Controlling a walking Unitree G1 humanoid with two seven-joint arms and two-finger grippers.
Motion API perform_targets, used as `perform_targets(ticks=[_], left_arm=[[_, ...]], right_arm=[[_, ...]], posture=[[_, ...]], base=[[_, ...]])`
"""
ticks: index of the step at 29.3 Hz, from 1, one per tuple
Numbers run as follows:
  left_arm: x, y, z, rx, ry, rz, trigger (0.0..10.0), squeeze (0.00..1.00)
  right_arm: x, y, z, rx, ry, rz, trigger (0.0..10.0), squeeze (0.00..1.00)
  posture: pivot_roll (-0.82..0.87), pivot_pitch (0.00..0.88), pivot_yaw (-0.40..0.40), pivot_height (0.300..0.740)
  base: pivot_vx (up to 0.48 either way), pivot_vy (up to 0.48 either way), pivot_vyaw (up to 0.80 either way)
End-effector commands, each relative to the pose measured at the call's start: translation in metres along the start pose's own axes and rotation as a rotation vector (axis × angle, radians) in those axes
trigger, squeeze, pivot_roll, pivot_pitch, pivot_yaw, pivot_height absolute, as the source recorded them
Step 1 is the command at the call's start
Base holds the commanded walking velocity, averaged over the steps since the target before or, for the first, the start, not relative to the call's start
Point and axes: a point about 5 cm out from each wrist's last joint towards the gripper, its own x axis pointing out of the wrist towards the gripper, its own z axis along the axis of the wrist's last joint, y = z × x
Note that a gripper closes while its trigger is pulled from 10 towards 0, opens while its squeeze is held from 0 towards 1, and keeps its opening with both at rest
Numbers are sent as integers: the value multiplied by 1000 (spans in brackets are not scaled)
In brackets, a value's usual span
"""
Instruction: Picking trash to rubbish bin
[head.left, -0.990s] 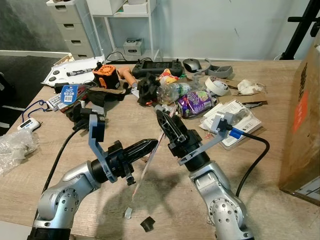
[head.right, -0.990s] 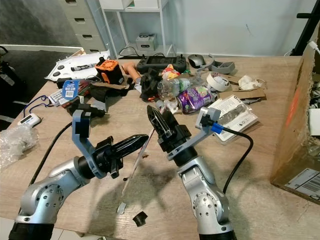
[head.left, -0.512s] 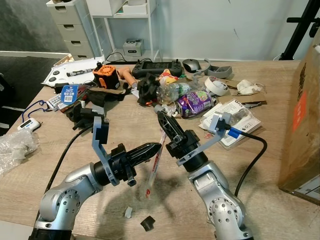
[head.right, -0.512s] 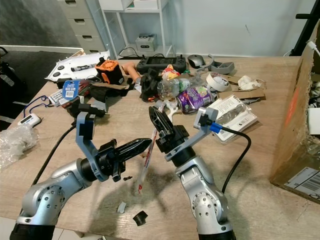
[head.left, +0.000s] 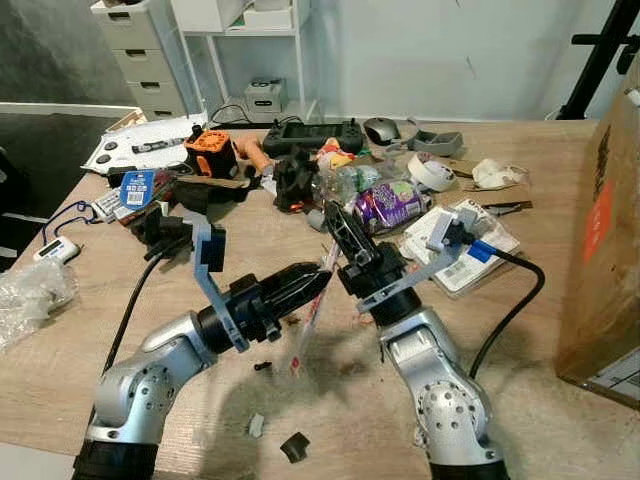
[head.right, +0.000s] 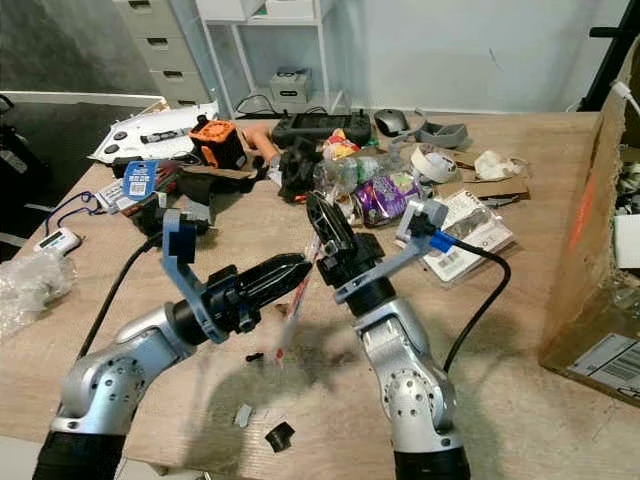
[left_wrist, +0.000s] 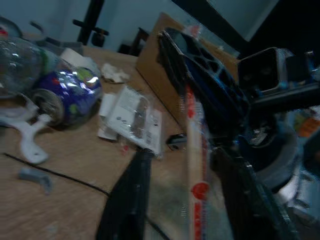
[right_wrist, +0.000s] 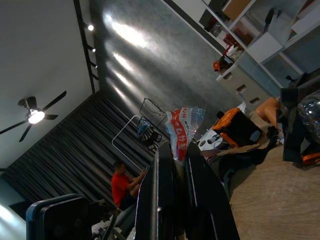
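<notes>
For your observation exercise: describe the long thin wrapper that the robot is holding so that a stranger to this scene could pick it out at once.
Start at the cluttered wooden table and find the two silver arms above its near edge. The right gripper pinches the top end of a long clear plastic wrapper, which hangs down past the left gripper. Unlike the litter around it, it is slim, see-through with red print, and lifted up.

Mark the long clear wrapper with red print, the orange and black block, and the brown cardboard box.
long clear wrapper with red print (head.left: 312, 318), left eye view, on its hanging middle.
orange and black block (head.left: 209, 152), left eye view, on its orange top.
brown cardboard box (head.left: 600, 240), left eye view, on its side wall.
</notes>
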Motion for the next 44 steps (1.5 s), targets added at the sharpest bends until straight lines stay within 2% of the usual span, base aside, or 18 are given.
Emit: perform_targets(ticks=[1, 4, 5, 12, 15, 20, 22, 25, 26, 32, 33, 34, 36, 37, 38, 39, 40, 44], left_arm=[[-4, 8, -2, 26, 3, 64, 10000, 1000], [-3, 12, 0, 59, -3, 100, 10000, 1000], [-2, 23, 11, 122, -76, 207, 10000, 0], [-4, 44, 45, 49, -318, 347, 10000, 0], [-4, 45, 48, 71, -309, 341, 10000, 0], [-3, 62, 48, 340, -158, 518, 10000, 0], [-3, 62, 48, 340, -158, 518, 10000, 0], [-7, 83, 40, 476, -24, 774, 10000, 0], [-7, 83, 40, 476, -24, 774, 10000, 0], [3, 81, 30, 558, 16, 761, 10000, 0], [3, 81, 30, 558, 16, 761, 10000, 0], [4, 81, 28, 560, 19, 755, 10000, 0], [5, 81, 27, 559, 19, 754, 10000, 0], [5, 81, 26, 559, 22, 755, 10000, 0], [4, 81, 24, 565, 30, 757, 10000, 0], [4, 82, 23, 571, 36, 758, 10000, 0], [3, 82, 23, 577, 47, 755, 10000, 0], [1, 84, 19, 600, 80, 755, 10000, 0]], right_arm=[[-2, 0, -3, 29, -15, -18, 0, 0], [-2, -1, 1, 21, -20, -21, 0, 0], [0, -3, 5, 4, -25, -21, 0, 0], [6, -4, 8, -124, 55, 15, 0, 0], [7, -4, 6, -171, 92, 27, 0, 0], [14, -7, 17, -395, 88, 11, 0, 0], [14, -7, 17, -395, 88, 11, 0, 0], [33, 11, 92, -618, -198, 55, 0, 0], [33, 11, 92, -618, -198, 55, 0, 0], [40, 29, 198, -767, -445, 30, 0, 0], [40, 29, 198, -767, -445, 30, 0, 0], [37, 27, 217, -802, -479, -16, 1529, 0], [35, 26, 228, -823, -500, -48, 1529, 0], [31, 24, 241, -844, -519, -78, 3529, 0], [26, 20, 253, -905, -521, -137, 7843, 0], [23, 17, 260, -946, -520, -176, 7843, 0], [15, 7, 272, -984, -522, -286, 10000, 0], [-6, -4, 303, -1026, -585, -480, 10000, 0]], posture=[[-184, 161, 164, 740], [-185, 162, 164, 740], [-186, 164, 163, 740], [-184, 169, 173, 740], [-183, 173, 178, 740], [-178, 177, 197, 740], [-178, 177, 197, 740], [-194, 181, 206, 740], [-194, 181, 206, 740], [-212, 189, 202, 740], [-212, 189, 202, 740], [-211, 190, 201, 740], [-211, 190, 201, 740], [-212, 191, 199, 740], [-211, 194, 196, 740], [-211, 194, 195, 740], [-208, 194, 191, 740], [-203, 197, 186, 740]], base=[[0, 0, 0], [0, 0, 0], [0, 0, 0], [0, 0, 0], [0, 0, 0], [0, 0, 0], [0, 0, 0], [0, 0, 0], [0, 0, 0], [0, 0, 0], [0, 0, 0], [0, 0, 0], [0, 0, 0], [0, 0, 0], [0, 0, 0], [0, 0, 0], [0, 0, 0], [0, 0, 0]])
